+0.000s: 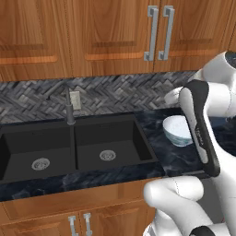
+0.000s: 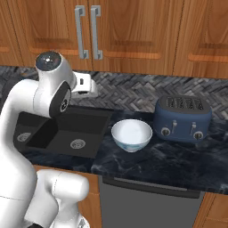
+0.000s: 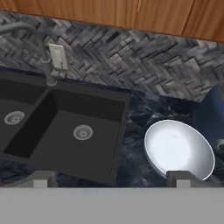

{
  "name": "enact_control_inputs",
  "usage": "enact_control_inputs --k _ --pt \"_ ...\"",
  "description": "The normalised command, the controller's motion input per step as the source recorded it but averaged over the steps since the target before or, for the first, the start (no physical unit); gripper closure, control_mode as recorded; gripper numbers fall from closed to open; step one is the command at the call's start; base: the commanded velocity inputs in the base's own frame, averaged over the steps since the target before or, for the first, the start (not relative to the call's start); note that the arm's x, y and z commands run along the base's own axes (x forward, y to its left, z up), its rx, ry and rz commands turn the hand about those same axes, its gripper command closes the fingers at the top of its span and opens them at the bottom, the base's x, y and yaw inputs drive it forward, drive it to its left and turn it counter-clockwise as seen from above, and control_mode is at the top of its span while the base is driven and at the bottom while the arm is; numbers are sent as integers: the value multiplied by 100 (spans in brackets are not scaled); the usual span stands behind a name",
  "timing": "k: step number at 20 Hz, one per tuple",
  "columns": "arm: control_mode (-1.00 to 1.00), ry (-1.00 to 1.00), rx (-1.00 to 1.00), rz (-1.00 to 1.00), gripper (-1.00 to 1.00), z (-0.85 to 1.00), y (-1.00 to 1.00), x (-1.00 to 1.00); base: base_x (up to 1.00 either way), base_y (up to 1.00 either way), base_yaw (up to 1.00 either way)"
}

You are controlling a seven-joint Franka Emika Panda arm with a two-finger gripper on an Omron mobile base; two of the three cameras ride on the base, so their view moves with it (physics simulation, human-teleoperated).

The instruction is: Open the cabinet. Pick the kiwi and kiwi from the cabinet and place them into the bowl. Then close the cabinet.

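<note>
The cabinet (image 1: 115,32) (image 2: 129,26) hangs over the counter with both panelled doors shut and their silver bar handles (image 1: 159,33) side by side. The kiwis are hidden from view. The pale bowl (image 3: 178,148) (image 2: 132,134) (image 1: 177,130) stands empty on the dark counter, to the right of the sink. My gripper (image 3: 111,179) is open, its fingertips (image 3: 43,178) spread wide, with nothing between them. It hovers over the counter's front, looking down at sink and bowl. My white hand (image 2: 84,86) sits below the cabinet handles, in front of the backsplash.
A black double sink (image 1: 73,145) with a faucet (image 1: 69,108) lies left of the bowl. A blue toaster (image 2: 182,118) stands to the bowl's right. A wall outlet (image 3: 57,56) is on the herringbone backsplash. Low cabinets (image 1: 78,216) run below the counter.
</note>
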Motion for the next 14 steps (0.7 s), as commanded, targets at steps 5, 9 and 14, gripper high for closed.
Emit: enact_control_inputs --k 5,9,14 --pt "-100 -40 0 2 -100 61 -23 -40 0 0 0" --pt "-100 -37 0 1 -100 56 -18 -41 0 0 0" --pt "-100 -32 0 0 -100 34 -7 -30 0 0 0"
